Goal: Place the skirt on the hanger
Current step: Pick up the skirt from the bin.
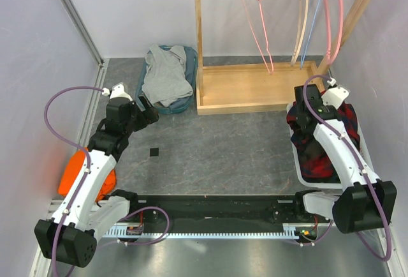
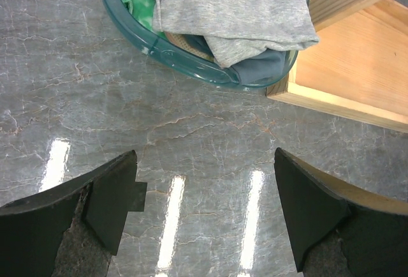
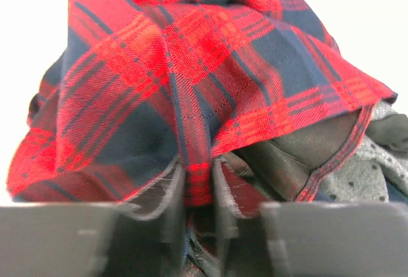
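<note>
The skirt (image 1: 345,115), red and navy plaid, lies bunched on top of a clothes pile in the white bin (image 1: 298,170) at the right. My right gripper (image 1: 306,121) is down on it. In the right wrist view a fold of the skirt (image 3: 172,66) is pinched between the two fingers of that gripper (image 3: 199,187). A pink hanger (image 1: 258,22) hangs on the wooden rack (image 1: 255,89) at the back, beside other hangers. My left gripper (image 1: 148,112) hovers open over bare table, with nothing between its fingers (image 2: 207,207).
A teal basket (image 1: 188,101) holding a grey garment (image 1: 166,73) stands left of the rack, just ahead of the left gripper. An orange cloth (image 1: 76,175) lies at the left edge. Dark and grey dotted clothes (image 3: 370,162) lie under the skirt. A small black square (image 1: 153,152) marks the table.
</note>
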